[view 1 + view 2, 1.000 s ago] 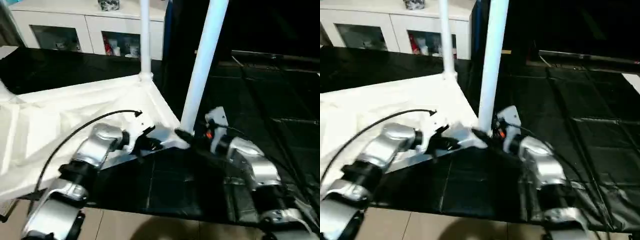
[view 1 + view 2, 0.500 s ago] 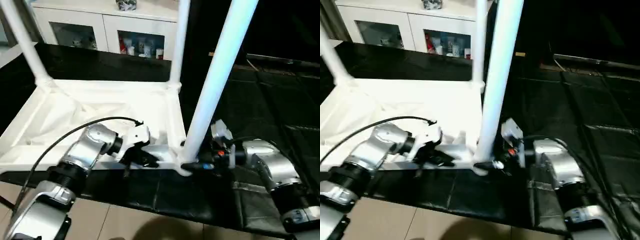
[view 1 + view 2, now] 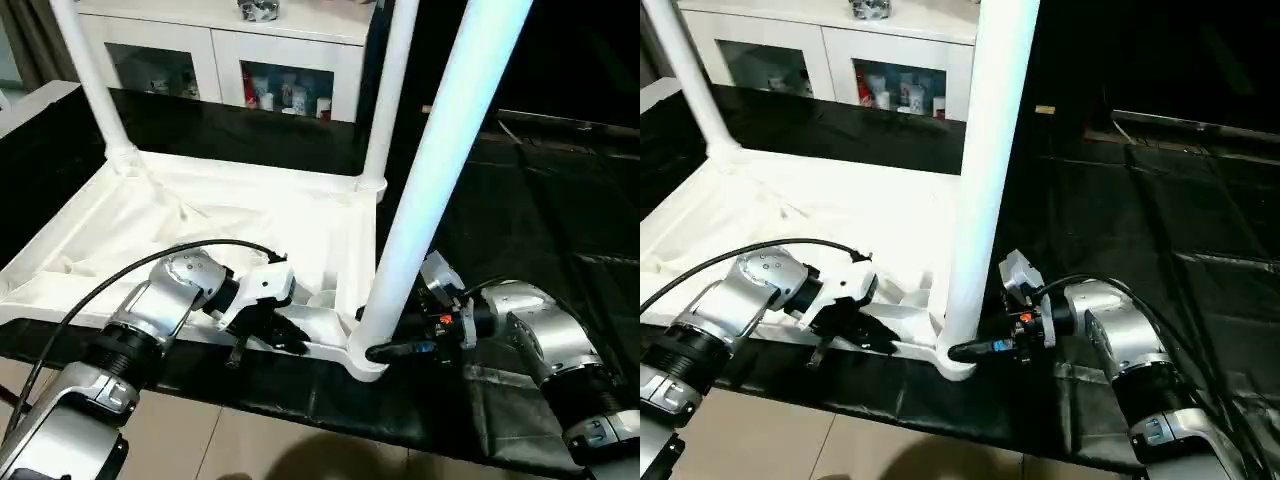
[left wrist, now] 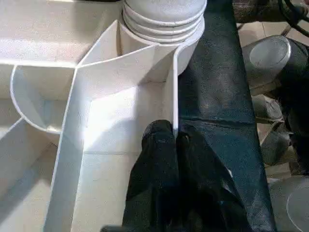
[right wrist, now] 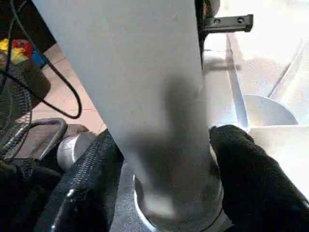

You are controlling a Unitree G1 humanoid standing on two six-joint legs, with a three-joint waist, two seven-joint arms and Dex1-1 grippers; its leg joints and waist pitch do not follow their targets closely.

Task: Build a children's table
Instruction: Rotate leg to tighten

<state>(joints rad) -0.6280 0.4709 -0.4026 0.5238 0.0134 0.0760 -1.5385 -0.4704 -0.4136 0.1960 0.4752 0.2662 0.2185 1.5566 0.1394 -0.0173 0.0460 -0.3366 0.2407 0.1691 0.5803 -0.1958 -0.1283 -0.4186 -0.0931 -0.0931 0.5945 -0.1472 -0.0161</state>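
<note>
Three legs stand up from the top [image 3: 200, 215], which lies ribs-up on a black table [image 3: 560, 200]. Right gripper [image 3: 385, 350] brackets the near leg [image 3: 420, 210]: twist it squarely home.

Left fingers [image 4: 159, 159] pinch the thin rim, steadying glossy plastic.

Right pads [image 5: 251, 174] flank the smooth round leg base, contact unclear.
</note>
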